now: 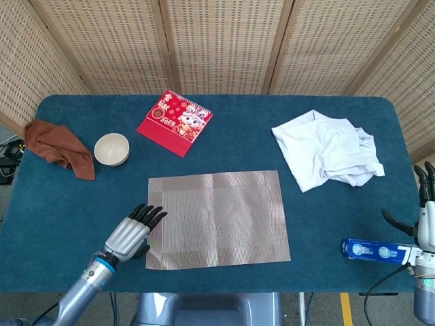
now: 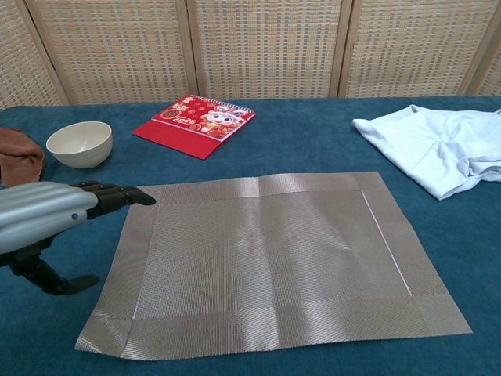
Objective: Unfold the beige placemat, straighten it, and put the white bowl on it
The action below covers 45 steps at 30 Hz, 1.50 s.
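The beige placemat (image 1: 216, 219) (image 2: 266, 258) lies unfolded and flat in the middle of the blue table, slightly skewed. My left hand (image 1: 130, 233) (image 2: 48, 219) hovers just off the mat's left edge, fingers stretched out and apart, thumb below, holding nothing. The white bowl (image 1: 111, 149) (image 2: 79, 144) stands upright at the far left, well away from the mat. My right hand (image 1: 424, 216) shows at the right table edge in the head view, fingers spread upward and empty.
A red calendar (image 1: 175, 121) lies behind the mat. A brown cloth (image 1: 60, 147) sits left of the bowl. A crumpled white garment (image 1: 327, 149) lies at the back right. A blue box (image 1: 376, 250) rests near the right hand.
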Tool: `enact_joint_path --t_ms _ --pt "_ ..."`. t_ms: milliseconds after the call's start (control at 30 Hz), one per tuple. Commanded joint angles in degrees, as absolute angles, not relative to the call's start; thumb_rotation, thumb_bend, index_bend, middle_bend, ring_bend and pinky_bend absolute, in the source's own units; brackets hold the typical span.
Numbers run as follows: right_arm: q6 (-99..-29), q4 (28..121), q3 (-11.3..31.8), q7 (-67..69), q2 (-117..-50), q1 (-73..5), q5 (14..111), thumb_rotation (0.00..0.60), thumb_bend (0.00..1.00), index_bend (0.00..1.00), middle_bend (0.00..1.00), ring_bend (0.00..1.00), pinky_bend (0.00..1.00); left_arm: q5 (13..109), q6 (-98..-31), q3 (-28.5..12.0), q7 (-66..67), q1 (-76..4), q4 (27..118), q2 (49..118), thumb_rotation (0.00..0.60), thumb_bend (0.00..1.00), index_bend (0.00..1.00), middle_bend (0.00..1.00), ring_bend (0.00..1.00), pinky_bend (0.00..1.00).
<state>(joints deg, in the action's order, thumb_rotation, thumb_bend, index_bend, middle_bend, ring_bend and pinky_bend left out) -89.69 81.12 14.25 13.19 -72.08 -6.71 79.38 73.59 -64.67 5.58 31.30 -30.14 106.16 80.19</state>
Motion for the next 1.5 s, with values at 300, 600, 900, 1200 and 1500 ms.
enact_joint_path --t_ms 300,600,900,1200,1500 --pt "-88.6 82.9 12.4 10.1 -72.1 -7.0 80.9 0.600 0.30 0.11 0.00 0.00 0.00 79.8 -76.6 5.5 24.6 -22.7 104.7 74.3 0.600 0.34 0.01 0.00 0.00 0.00" --pt "-88.7 83.3 11.9 8.5 -72.5 -7.2 81.5 0.600 0.30 0.11 0.00 0.00 0.00 74.9 -75.1 -0.9 23.9 -24.2 98.2 72.3 0.600 0.34 0.07 0.00 0.00 0.00" --pt "-88.1 82.8 12.0 8.9 -72.6 -7.3 80.7 0.600 0.30 0.11 0.00 0.00 0.00 61.0 -64.2 -9.0 27.5 -31.0 83.5 75.9 0.600 0.33 0.12 0.00 0.00 0.00" --pt "-87.0 81.4 12.6 9.7 -72.8 -7.6 79.3 0.600 0.29 0.11 0.00 0.00 0.00 56.5 -57.8 -12.3 26.5 -36.4 67.4 84.6 0.600 0.33 0.21 0.00 0.00 0.00" --pt "-87.2 80.3 13.2 10.6 -73.0 -7.6 78.7 0.600 0.29 0.11 0.00 0.00 0.00 54.4 -52.0 -12.7 26.1 -40.0 56.3 92.6 0.600 0.33 0.27 0.00 0.00 0.00"
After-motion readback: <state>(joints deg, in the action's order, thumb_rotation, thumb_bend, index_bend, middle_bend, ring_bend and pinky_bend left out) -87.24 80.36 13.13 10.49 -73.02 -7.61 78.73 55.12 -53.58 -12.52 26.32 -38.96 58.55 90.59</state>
